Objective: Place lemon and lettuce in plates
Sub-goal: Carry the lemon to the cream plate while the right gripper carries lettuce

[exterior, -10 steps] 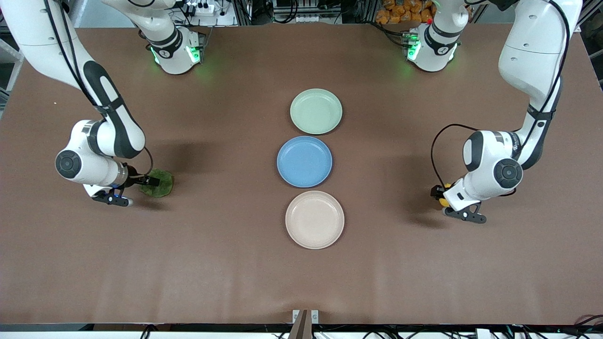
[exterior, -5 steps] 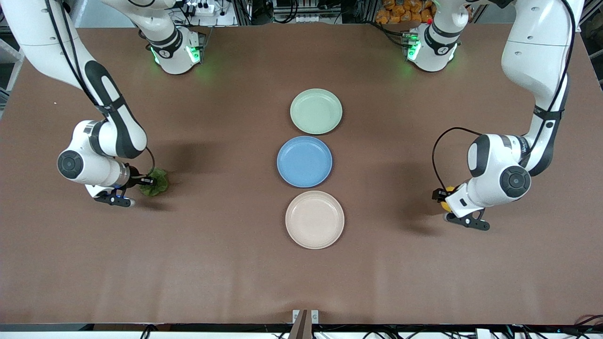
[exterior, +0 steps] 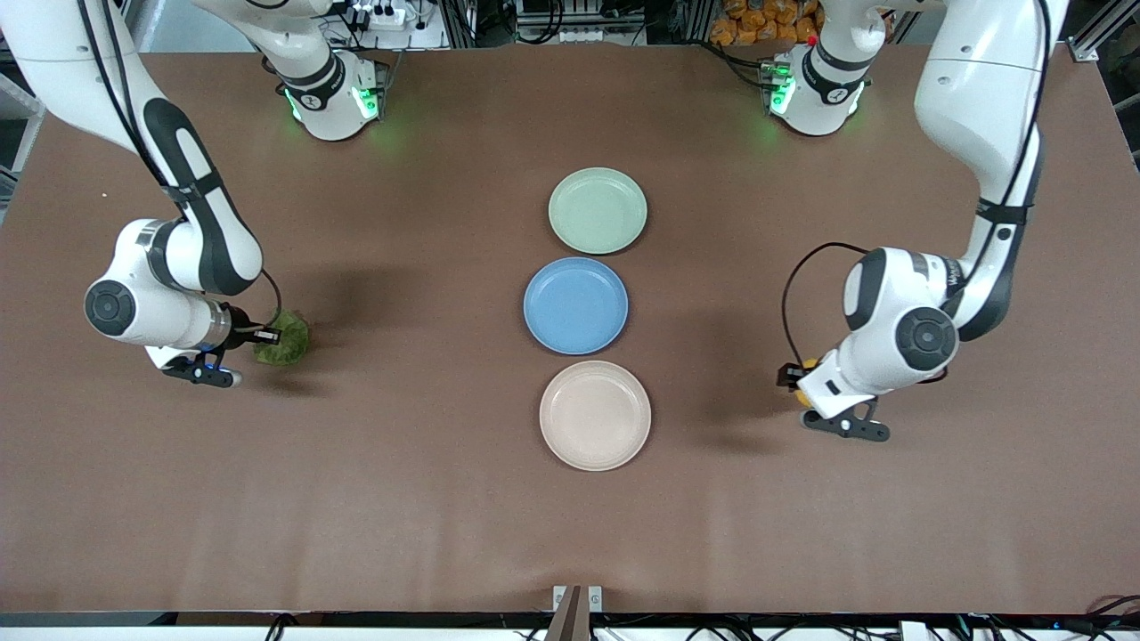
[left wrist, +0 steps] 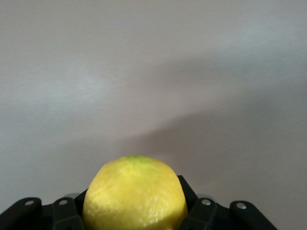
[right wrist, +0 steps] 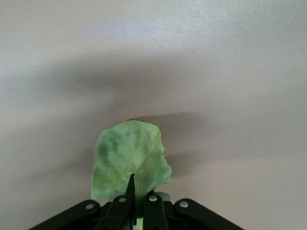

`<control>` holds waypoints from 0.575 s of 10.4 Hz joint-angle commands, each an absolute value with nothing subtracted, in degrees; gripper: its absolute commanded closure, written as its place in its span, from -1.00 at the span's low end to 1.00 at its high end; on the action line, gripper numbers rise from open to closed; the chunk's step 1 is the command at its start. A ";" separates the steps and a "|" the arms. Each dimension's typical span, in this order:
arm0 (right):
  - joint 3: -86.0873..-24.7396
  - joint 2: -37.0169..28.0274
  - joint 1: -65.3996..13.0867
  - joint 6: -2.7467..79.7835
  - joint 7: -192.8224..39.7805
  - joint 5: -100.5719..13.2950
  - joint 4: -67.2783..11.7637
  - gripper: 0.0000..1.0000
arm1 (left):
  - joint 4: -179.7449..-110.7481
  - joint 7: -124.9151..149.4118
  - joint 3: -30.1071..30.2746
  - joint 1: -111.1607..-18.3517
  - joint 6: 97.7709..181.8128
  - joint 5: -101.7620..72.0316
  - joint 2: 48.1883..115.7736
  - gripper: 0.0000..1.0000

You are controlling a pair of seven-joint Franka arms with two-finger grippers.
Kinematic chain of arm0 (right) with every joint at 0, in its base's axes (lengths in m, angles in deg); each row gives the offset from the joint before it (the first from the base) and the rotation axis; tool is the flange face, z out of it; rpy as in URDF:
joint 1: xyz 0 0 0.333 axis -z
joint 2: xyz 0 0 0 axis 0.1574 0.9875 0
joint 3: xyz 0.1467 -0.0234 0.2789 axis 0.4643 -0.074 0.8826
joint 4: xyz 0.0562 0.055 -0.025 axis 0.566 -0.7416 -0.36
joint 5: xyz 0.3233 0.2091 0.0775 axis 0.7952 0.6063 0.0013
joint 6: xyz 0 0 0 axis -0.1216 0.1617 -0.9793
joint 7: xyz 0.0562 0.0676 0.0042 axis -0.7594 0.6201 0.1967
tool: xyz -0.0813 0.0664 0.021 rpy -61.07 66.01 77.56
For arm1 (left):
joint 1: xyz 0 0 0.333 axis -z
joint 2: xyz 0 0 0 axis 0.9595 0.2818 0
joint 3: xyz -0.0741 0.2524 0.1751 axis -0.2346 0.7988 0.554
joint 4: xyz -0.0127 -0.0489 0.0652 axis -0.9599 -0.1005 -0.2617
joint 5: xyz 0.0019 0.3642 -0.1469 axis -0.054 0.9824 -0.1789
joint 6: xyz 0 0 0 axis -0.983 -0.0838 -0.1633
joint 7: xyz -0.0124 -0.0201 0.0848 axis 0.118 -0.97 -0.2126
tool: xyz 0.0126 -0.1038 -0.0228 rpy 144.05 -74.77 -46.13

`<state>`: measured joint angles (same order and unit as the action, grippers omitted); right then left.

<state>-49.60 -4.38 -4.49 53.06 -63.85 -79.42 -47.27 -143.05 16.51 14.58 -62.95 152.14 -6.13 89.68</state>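
Between the left claw's (left wrist: 136,211) closed fingers sits the lemon (left wrist: 135,192), gripped and lifted over bare table (exterior: 427,534) toward the left arm's end, with only a sliver of yellow showing under the wrist in the front view. At the right arm's end, the lettuce (exterior: 281,337) hangs pinched in the right claw (right wrist: 136,211), whose fingers are shut tight on the leaf's edge; the leaf (right wrist: 128,165) dangles clear of the surface, its shadow well below it.

A second ago the right claw stood wide around the lettuce, which lay flat on the table; now it has clamped and raised it, the leaf crumpled smaller. The left claw held the lemon throughout, and that arm has swung toward the middle of the table, carrying the fruit closer to the plates. Both pick-ups look done, so the task is likely moving into the carry.

The mint plate (exterior: 598,211), the blue plate (exterior: 575,305) and the beige plate (exterior: 595,415) lie in a row down the middle, all bare and unmoved. The beige one is the plate closest to the lemon.
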 commanded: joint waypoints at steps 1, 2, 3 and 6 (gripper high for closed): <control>-48.91 -8.17 -10.87 50.35 -53.97 -79.52 -48.00 0.86 | -139.41 13.70 15.07 -60.02 150.77 -10.17 91.07 0.54; -48.91 -8.53 -14.47 49.56 -48.86 -79.52 -47.48 0.86 | -138.10 11.08 15.07 -58.79 150.77 -11.57 91.69 0.54; -48.82 -8.54 -16.07 48.85 -45.59 -79.52 -46.87 0.86 | -136.95 8.44 15.07 -57.04 150.77 -12.98 92.47 0.54; -46.20 -8.71 -21.00 44.46 -34.35 -79.52 -43.18 0.84 | -131.25 0.53 15.07 -52.11 150.77 -15.10 95.72 0.54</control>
<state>-47.29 -7.98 -20.17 46.82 -39.00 -79.42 -44.93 -136.26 3.92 14.39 -54.33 152.11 -13.48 93.15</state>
